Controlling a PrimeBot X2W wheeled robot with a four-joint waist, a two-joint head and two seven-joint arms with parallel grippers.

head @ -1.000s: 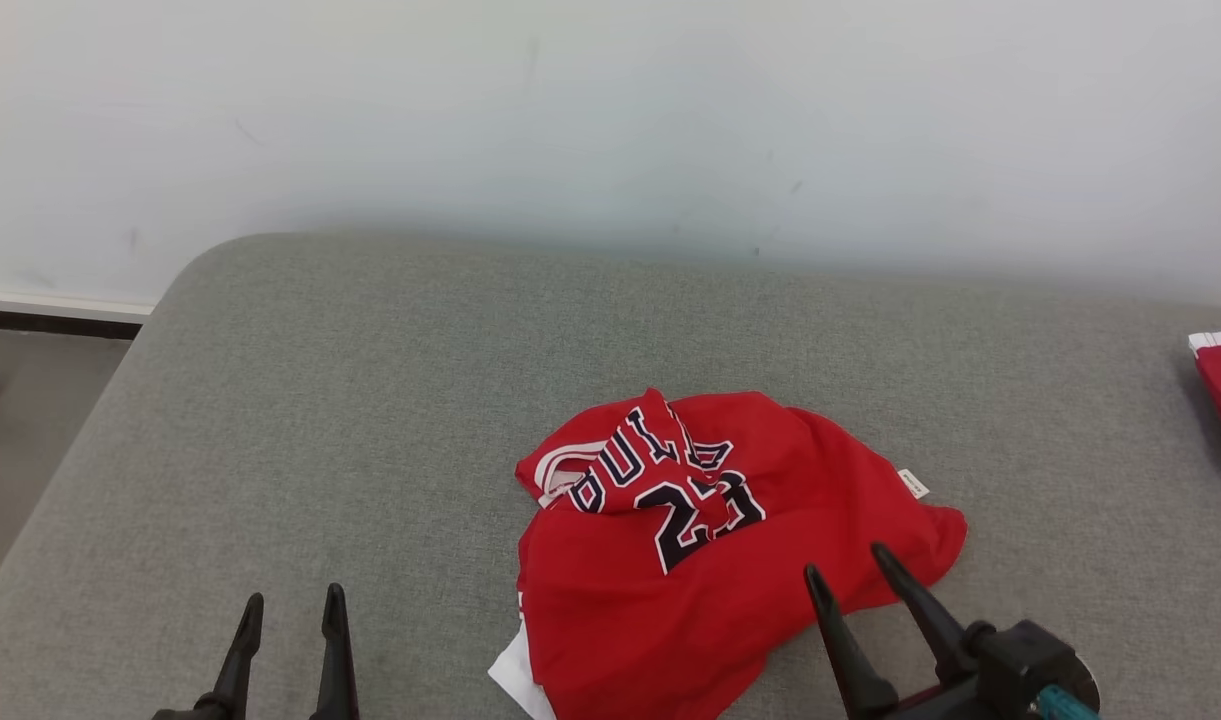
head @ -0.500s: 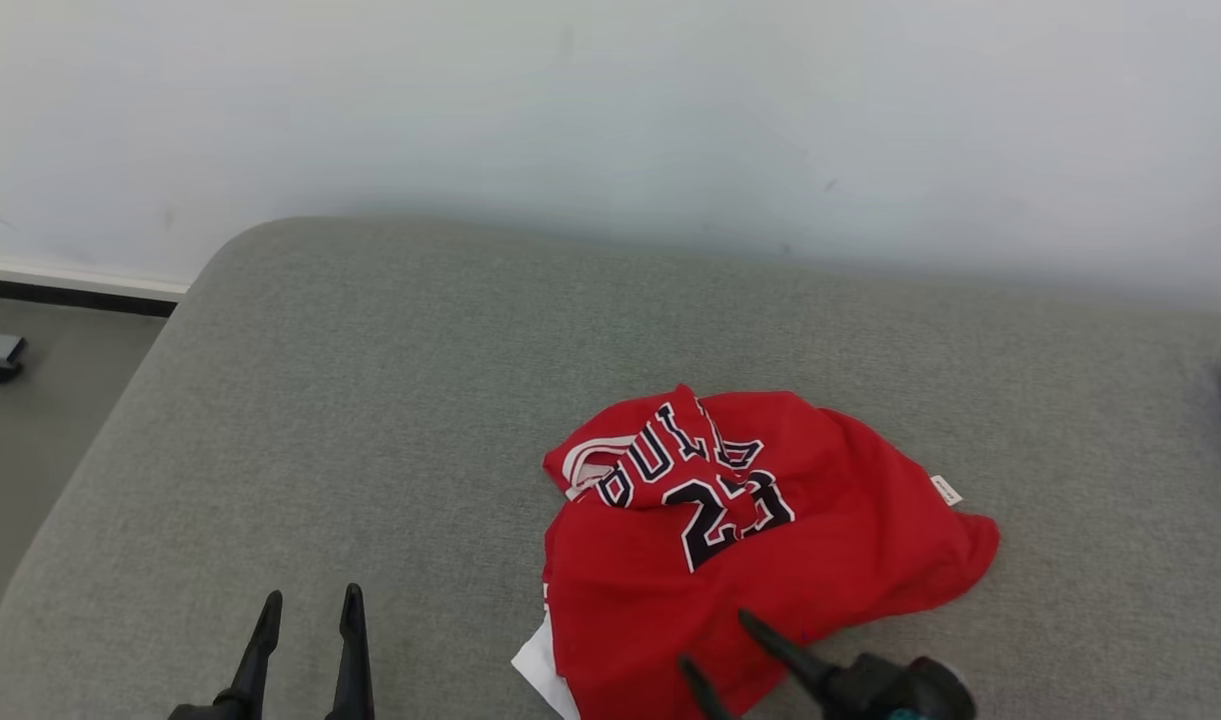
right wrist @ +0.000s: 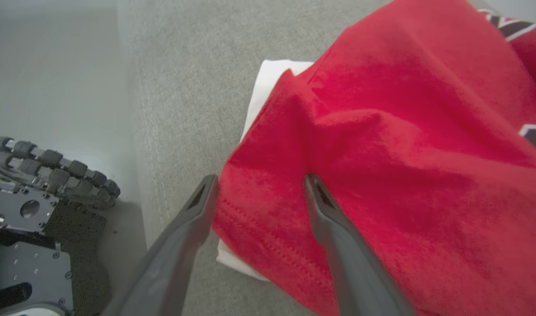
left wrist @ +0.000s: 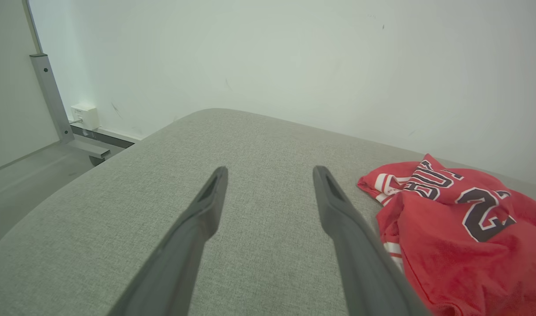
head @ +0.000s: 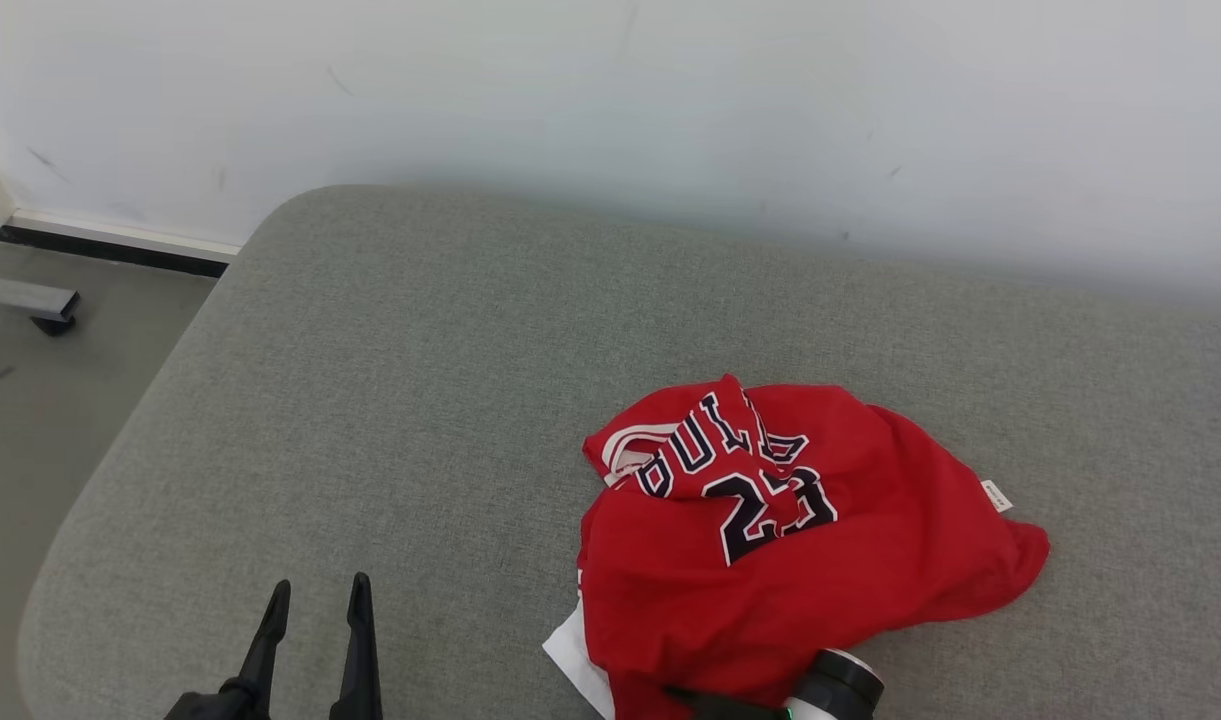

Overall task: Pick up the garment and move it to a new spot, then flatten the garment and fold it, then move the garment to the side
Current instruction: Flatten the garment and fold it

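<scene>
The garment [head: 800, 550] is a red jersey with dark lettering and a number, lying crumpled right of centre on the grey cushioned surface [head: 420, 380]. A white layer [right wrist: 268, 83] peeks out beneath its near hem. My right gripper [right wrist: 260, 177] is open at that near hem, its fingers standing either side of the red edge; its wrist [head: 842, 688] shows in the head view at the bottom. My left gripper [head: 320, 590] is open over bare cushion to the left of the garment [left wrist: 461, 232], apart from it, with nothing between its fingers [left wrist: 206, 206].
A white wall [head: 610, 100] runs behind the cushion. The cushion's rounded left edge drops to grey floor [head: 40, 420], where a metal leg [head: 25, 300] stands. My wheeled base [right wrist: 39, 175] sits below the cushion's near edge in the right wrist view.
The head camera has turned, shifting the whole picture. My right gripper has swung left and down to the garment's near hem. The left gripper has kept its place.
</scene>
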